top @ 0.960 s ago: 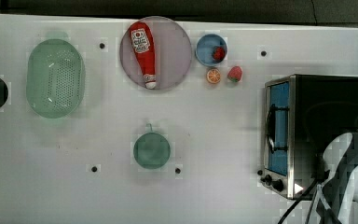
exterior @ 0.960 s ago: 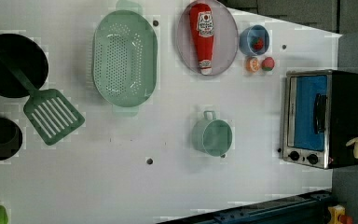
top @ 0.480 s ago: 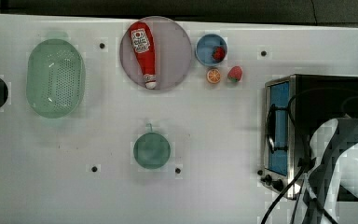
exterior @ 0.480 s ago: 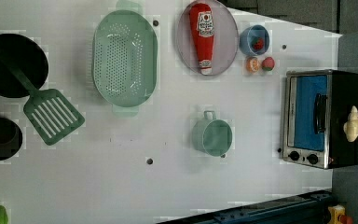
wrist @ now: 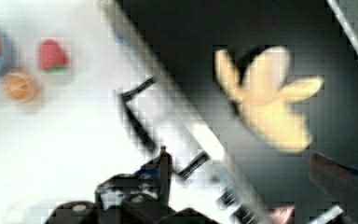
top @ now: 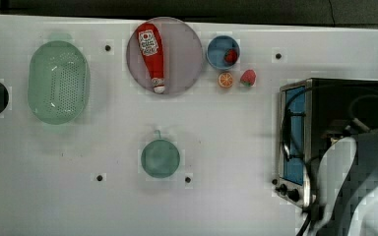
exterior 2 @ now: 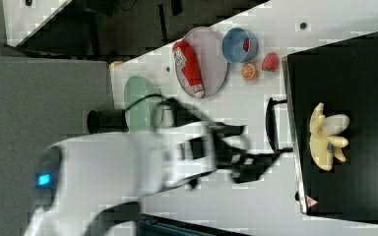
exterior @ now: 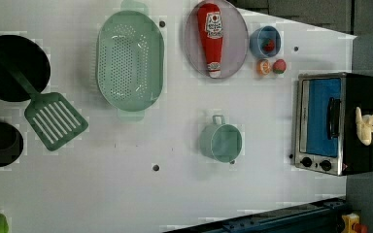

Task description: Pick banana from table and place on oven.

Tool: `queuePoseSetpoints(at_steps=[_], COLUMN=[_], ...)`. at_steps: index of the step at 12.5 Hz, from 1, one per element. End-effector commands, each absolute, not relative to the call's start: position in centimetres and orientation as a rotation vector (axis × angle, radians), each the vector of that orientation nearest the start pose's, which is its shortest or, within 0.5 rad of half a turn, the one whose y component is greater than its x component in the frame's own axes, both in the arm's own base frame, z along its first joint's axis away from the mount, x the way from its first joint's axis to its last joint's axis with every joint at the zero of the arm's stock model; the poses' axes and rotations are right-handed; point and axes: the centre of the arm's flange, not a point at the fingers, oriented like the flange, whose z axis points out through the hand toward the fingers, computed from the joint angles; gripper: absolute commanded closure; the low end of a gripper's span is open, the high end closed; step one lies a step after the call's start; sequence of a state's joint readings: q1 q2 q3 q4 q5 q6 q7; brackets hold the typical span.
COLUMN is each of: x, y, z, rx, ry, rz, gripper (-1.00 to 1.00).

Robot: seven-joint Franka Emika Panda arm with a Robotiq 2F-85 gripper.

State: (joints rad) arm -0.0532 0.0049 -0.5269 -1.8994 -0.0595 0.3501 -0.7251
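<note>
I see the banana bunch (exterior 2: 328,136) lying free on the toaster oven's (exterior 2: 344,88) black top, so placement looks done, and the gripper (exterior 2: 250,167), apart from it, holds nothing and is fully open.

White arm (exterior 2: 128,162) reaching sideways, dark end effector (exterior 2: 248,167) empty

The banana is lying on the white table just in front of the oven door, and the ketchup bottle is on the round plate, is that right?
Not quite. The banana is not on the table; it lies on the black top of the oven, as the right view shows. The ketchup bottle does lie on the round plate.
</note>
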Motion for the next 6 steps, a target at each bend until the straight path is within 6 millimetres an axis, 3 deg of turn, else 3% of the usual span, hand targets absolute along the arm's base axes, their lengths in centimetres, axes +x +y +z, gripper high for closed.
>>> queuePoseSetpoints(at_steps=[1,4,6], x=[50.6,51.4,51.0], y=[-18.2,-9.0,-5.0], z=[54.3,57.1,58.0], rx=[-2.969,-2.881,-2.86], ry=[1.133,1.322,1.376], rz=[-0.024,-0.078,-0.072], gripper=[-1.0,-1.0,-1.0])
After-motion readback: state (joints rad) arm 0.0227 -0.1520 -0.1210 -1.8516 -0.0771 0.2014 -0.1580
